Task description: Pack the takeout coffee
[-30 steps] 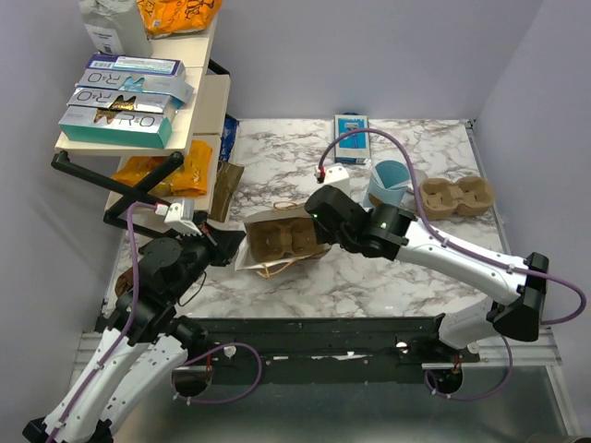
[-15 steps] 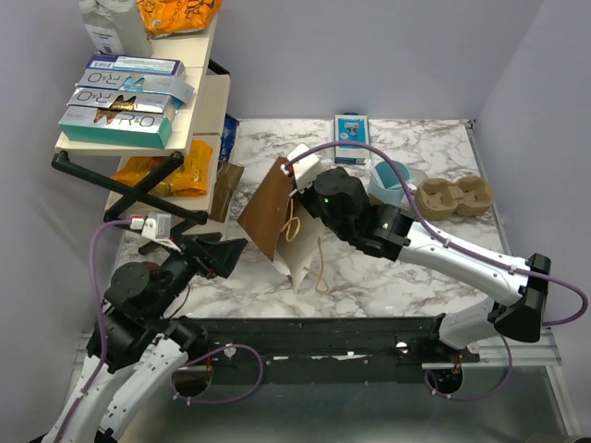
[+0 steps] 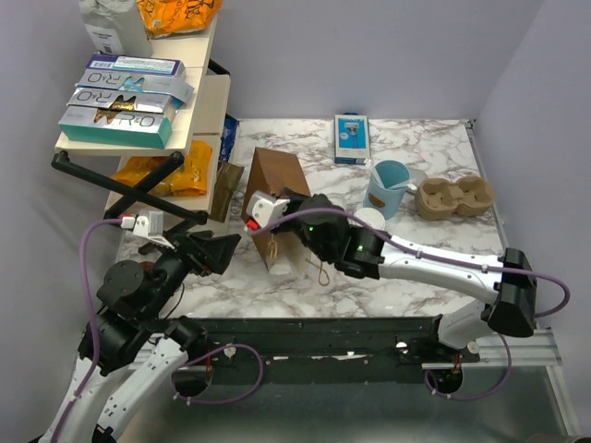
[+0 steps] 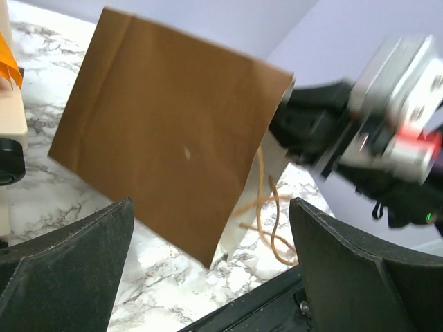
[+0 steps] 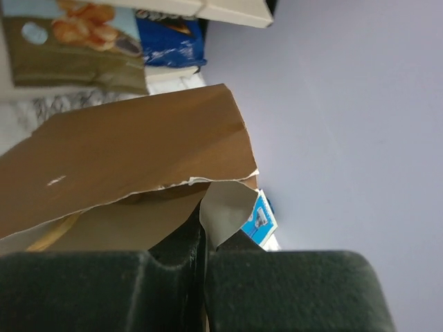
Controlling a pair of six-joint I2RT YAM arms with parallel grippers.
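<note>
Cup [image 3: 368, 220] stands upright on the worktop [image 3: 416, 148] beside the mug [image 3: 388, 183]. Right fingers [image 5: 138, 290] are clamped on the bag [image 4: 173, 159] edge. Left fingers [image 4: 69, 270] are apart.

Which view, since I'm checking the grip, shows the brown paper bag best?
Left wrist: the paper bag, whole brown side and dangling handles, fills the frame. Top external shows it small, partly hidden by the right arm. Right wrist shows its open mouth, part of the brown side and the torn edge, pinched in the right gripper.
</note>
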